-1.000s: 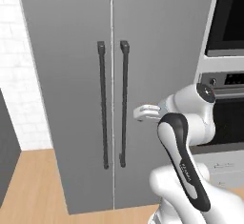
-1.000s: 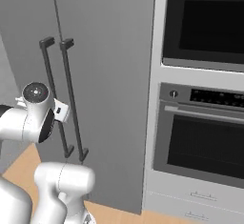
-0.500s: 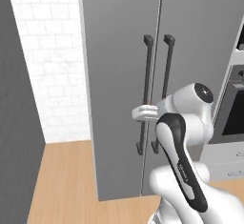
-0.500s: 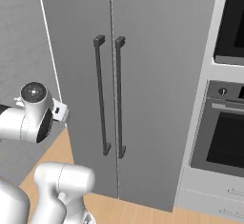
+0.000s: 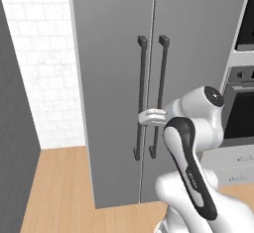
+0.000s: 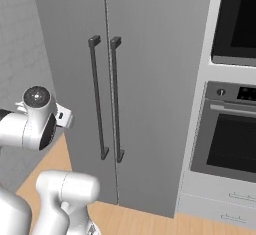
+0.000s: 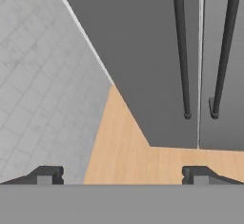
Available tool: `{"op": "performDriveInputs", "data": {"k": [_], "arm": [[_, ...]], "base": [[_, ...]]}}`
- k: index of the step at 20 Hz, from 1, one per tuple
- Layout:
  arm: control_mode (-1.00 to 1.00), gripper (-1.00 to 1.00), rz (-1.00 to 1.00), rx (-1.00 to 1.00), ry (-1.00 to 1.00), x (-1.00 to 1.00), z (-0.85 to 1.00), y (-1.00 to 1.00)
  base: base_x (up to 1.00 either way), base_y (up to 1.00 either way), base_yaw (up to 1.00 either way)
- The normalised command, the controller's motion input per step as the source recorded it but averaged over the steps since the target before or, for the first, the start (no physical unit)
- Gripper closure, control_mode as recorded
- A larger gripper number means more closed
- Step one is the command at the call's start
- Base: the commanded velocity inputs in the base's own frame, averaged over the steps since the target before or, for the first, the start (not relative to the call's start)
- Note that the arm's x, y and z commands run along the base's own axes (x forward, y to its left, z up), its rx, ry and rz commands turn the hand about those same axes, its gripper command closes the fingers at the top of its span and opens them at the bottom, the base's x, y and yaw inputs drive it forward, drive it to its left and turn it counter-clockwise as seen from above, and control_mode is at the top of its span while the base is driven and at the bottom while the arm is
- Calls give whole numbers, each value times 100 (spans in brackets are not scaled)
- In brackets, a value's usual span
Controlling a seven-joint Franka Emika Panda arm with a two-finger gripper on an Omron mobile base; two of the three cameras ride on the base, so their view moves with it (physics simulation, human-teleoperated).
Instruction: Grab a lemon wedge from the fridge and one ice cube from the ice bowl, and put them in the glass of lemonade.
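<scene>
A white brick wall point(image 5: 47, 53) fills the frame's left, beside the tall grey two-door fridge point(image 5: 114, 78), doors shut, no legible writing. At centre, the claw point(image 5: 151, 118) hangs open before its dark bar handles point(image 5: 140, 98).

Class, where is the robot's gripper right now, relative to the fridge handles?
In the left base view the open gripper hovers before the fridge, level with its left handle, not gripping it.

The fridge point(image 5: 124, 78) stands ahead of me, both doors shut, its two handles point(image 5: 140, 98) side by side at the middle seam. The tiled wall point(image 5: 44, 68) is to its left, the ovens point(image 6: 232, 129) to its right, with drawers point(image 6: 220, 201) under them. The floor point(image 5: 59, 187) runs up to the fridge's foot. My hand point(image 5: 149, 117) hangs before the left door, beside the left handle, apart from it.
</scene>
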Motion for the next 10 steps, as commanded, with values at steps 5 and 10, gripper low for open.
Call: {"op": "performDriveInputs", "data": {"k": [5,10], "arm": [[-100,-100,0,0,0,1,0,1],[-100,-100,0,-1,-1,15,-11,0]], "base": [[0,-2,0],[0,0,0]]}}
